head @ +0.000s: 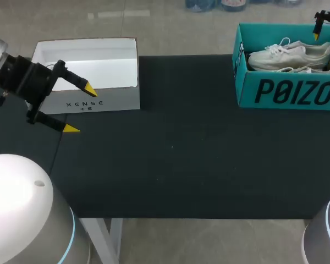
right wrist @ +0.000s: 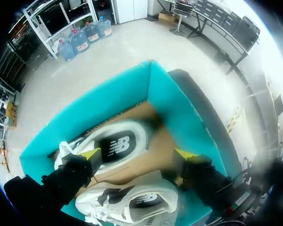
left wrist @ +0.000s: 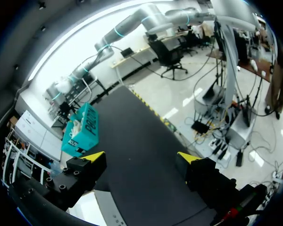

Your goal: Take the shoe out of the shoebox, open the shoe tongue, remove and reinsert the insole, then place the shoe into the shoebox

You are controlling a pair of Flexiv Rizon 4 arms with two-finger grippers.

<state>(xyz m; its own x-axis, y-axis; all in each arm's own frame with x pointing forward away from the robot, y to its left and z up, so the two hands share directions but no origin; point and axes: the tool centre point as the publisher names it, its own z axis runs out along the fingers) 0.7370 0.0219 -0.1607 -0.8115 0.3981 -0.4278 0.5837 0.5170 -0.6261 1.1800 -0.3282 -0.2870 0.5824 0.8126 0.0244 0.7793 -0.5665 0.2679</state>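
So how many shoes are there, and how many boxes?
Shoes: 2
Teal box: 1
White box: 1
Total: 4

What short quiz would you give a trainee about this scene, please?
1. True or false: the right gripper hangs open over the teal box.
2. How many shoes lie in the teal box? A) one B) two C) three
3. Fill in the colour: the left gripper is open, close to the ___ box.

Key: 1. True. 2. B. 3. White, the white box.
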